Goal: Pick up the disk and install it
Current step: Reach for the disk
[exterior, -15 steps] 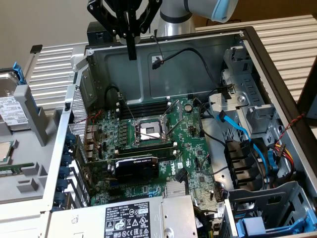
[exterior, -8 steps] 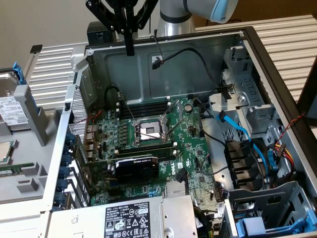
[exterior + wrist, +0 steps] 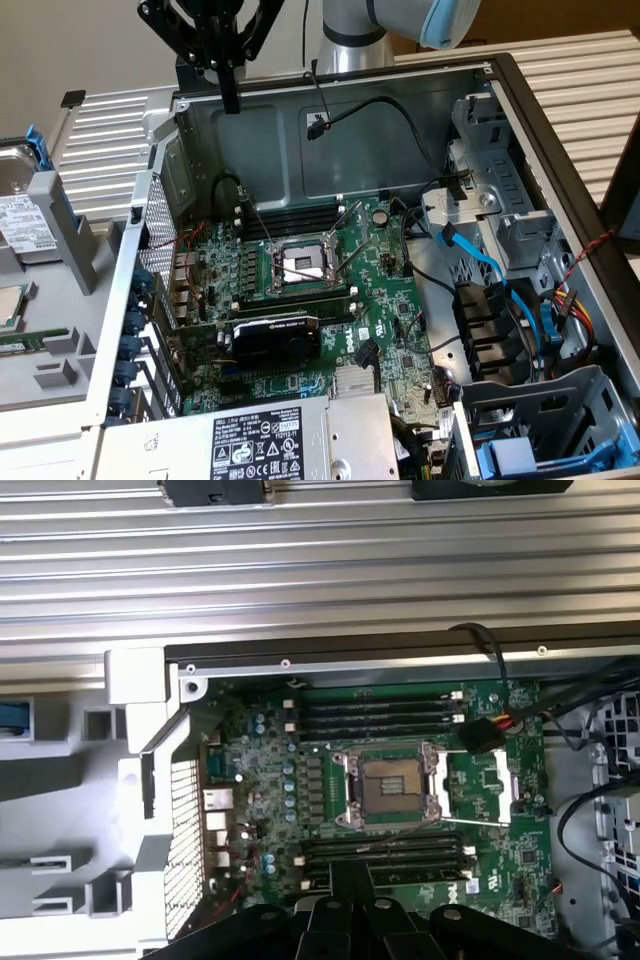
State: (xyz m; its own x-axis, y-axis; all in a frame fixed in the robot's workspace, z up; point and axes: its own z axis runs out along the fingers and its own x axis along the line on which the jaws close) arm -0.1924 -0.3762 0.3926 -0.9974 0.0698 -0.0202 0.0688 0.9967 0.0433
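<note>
Ribbed metal tabletop (image 3: 590, 90) all around, an open case (image 3: 270, 140) lying flat on it, and we're looking down into the works.

Disk (image 3: 18, 205) first: it's out at nine o'clock in the exterior view, right at the frame's edge and well outside the case. Silver body, white label, a blue rail (image 3: 38, 150) poking up at its far end, and it's sitting in a grey holder (image 3: 75, 270). Nothing is touching it.

Fingers (image 3: 231, 98) are up at eleven o'clock, pressed together with no gap and nothing between them. They hang above the case's far corner, well apart from the disk.

Inside the case, the motherboard (image 3: 300, 290) sits dead centre with a bare CPU socket (image 3: 303, 262) in its middle. A black graphics card (image 3: 275, 340) lies just at six o'clock of the socket. The power supply (image 3: 290, 440), with its black-and-white sticker, is down at six o'clock of the frame.

Over at three o'clock is the grey drive cage (image 3: 490, 200), with a blue cable (image 3: 480, 262) running down beside it.

In the wrist view, the fingers' dark linkage shows in front of the motherboard. The socket lies beyond it, and past the case wall comes the ribbed tabletop.
</note>
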